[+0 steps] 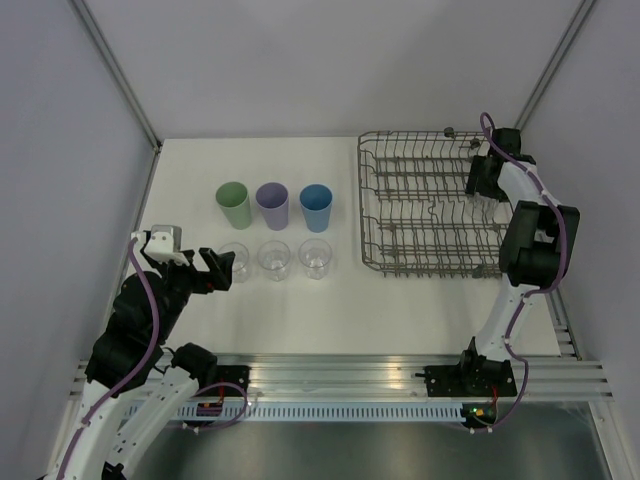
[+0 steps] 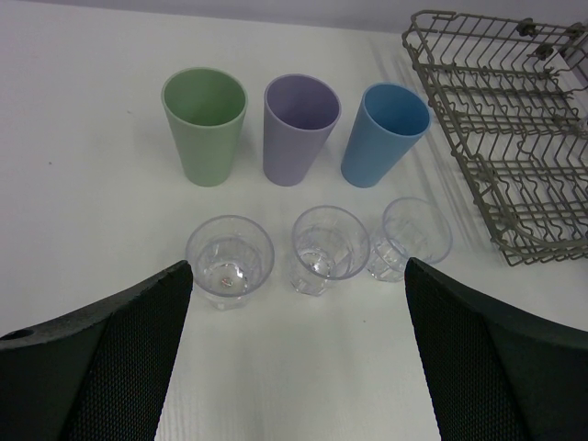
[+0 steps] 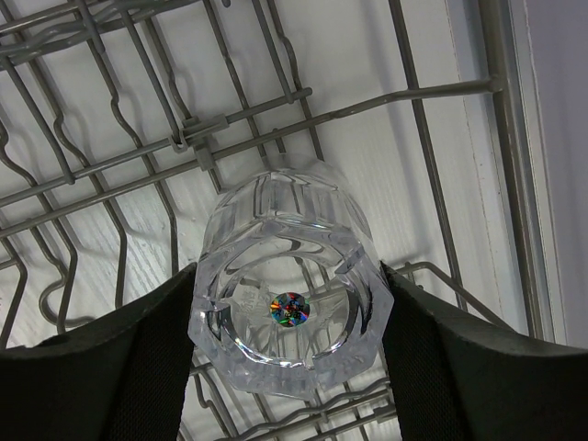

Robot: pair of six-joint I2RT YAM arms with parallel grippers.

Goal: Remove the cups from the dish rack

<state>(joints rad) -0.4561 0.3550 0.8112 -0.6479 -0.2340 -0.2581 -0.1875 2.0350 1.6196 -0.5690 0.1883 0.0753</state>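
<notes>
While the overhead camera is catching only the right gripper (image 1: 483, 180) reaching into the 3 o'clock end of the large grey wire dish rack (image 1: 365, 200), the right wrist camera is revealing what that view hides: a short clear faceted cup (image 3: 289, 312), inverted. Its base and iridescent sticker are facing the lens, its long axis running away toward the rack floor, mouth end leaning toward 12 o'clock. Black fingers (image 3: 110, 367) are pressing against both its sides. At 9 o'clock from the rack, a mint green tumbler (image 2: 204, 124), a lavender tumbler (image 2: 299, 129), a blue tumbler (image 2: 386, 133) and three clear cups (image 2: 329, 248) are standing upright in two rows on the white table (image 1: 300, 320), the left gripper (image 1: 222, 270) hovering wide open at their 8 o'clock.
</notes>
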